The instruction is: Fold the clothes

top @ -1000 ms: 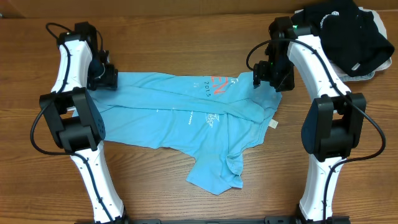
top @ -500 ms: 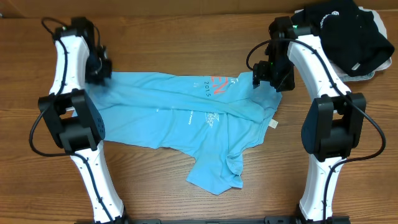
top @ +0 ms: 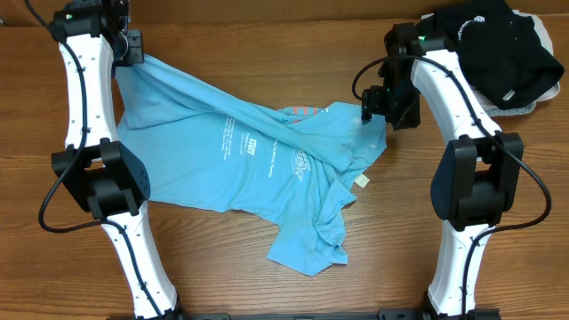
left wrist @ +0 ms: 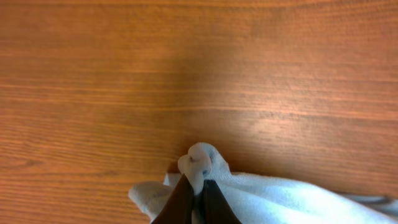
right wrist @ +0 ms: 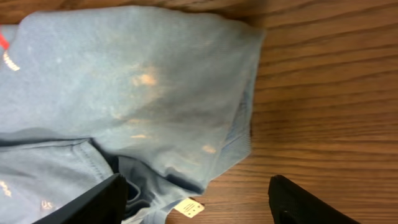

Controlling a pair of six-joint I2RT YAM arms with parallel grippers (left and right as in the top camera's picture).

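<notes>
T-shirt [top: 258, 169], light blue and short-sleeved, lies across the middle of the wooden table [top: 267, 53], between the two arms. Small white print [top: 238, 142] sits near its centre, and orange-red letters [top: 307, 111] show at a fold along the far edge. One part of the cloth hangs down toward the near edge of the table in a crumpled flap [top: 307, 249]. A small pale label [top: 362, 180] pokes out at the right side.

The far left corner of the T-shirt is pinched in the left gripper [top: 132, 49]. Straight creases run from that corner across the cloth toward the centre. In the left wrist view the fingers [left wrist: 180, 205] are clamped together on a small bunch of blue fabric [left wrist: 200, 160], with bare wood beyond it.

The right gripper [top: 373, 108] is over the far right edge of the T-shirt. In the right wrist view its fingers [right wrist: 106, 199] stand wide apart and hold nothing. The cloth [right wrist: 137, 81] and the label [right wrist: 188, 207] lie below them. Whether the fingertips touch the fabric cannot be told.

A black garment [top: 493, 44] with a white round logo lies bunched in the far right corner of the table, well apart from the T-shirt. A pale garment [top: 526, 105] shows beneath its edge.
</notes>
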